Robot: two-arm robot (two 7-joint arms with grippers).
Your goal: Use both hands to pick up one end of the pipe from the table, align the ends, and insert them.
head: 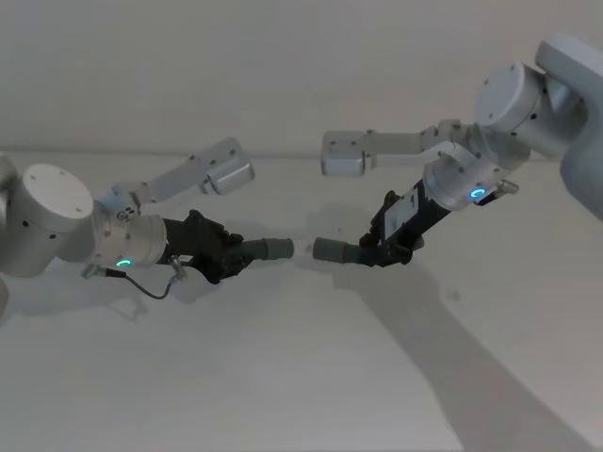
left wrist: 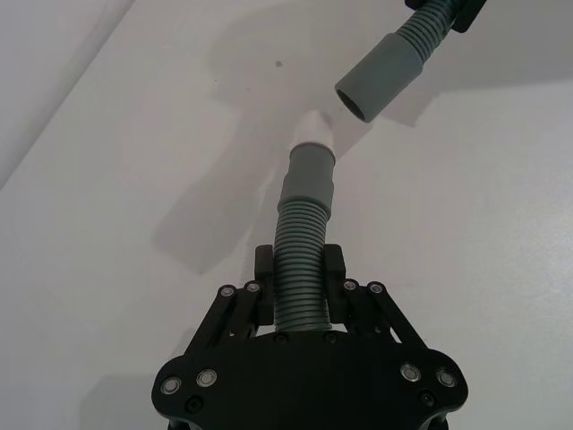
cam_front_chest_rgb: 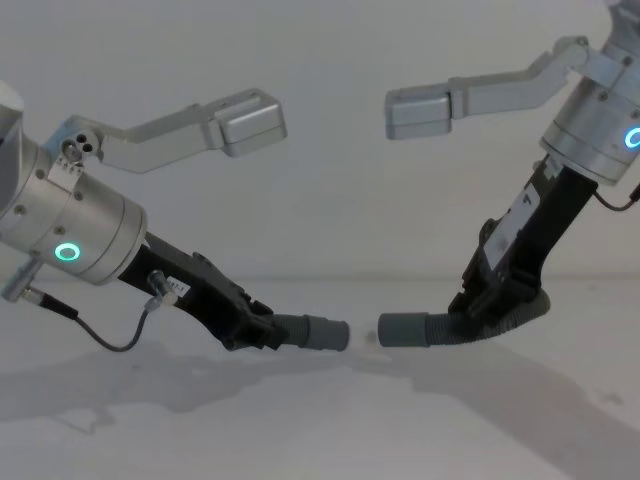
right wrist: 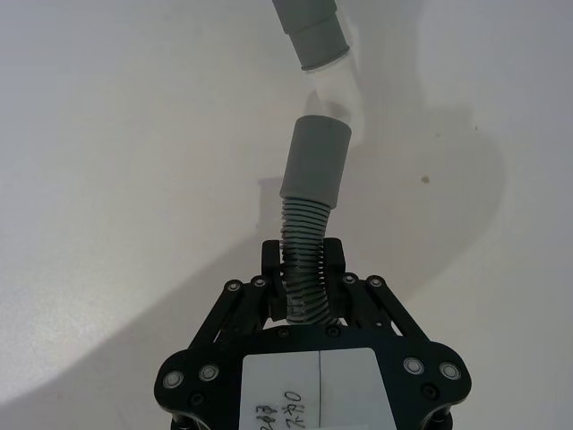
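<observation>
Left gripper clamped on the corrugated stretch of one hose piece, fingers pressed against either side; the piece's grey cuff and whitish tip stick out ahead of it. Right gripper likewise closed on the ribbed part of the other hose piece, its wider grey socket pointing toward the tip. The two ends face each other with a small gap between, not quite in line in the wrist views. In the chest view both are held low, just above the white table, the right piece curling back behind its gripper.
</observation>
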